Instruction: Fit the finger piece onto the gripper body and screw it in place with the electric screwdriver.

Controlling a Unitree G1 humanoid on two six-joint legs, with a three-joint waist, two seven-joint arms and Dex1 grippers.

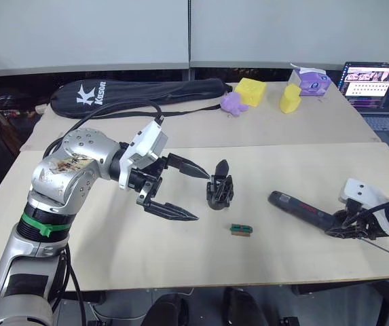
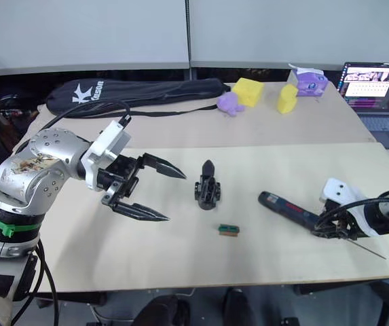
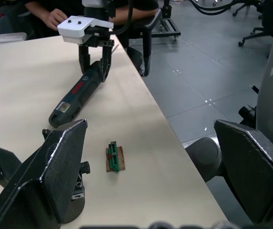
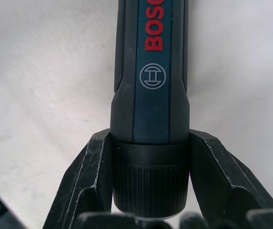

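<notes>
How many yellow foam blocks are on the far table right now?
2. A square yellow foam block lies beside the purple foam figure; a taller yellow foam block stands further right, before the purple tissue box. Others may be hidden behind.

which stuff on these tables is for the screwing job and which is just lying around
For the job:
- gripper body
- electric screwdriver, with the right hand closed on it
- left hand, open beside the body

Lying about:
- small green block
- black racket bag
- yellow and purple toys
- laptop
</notes>
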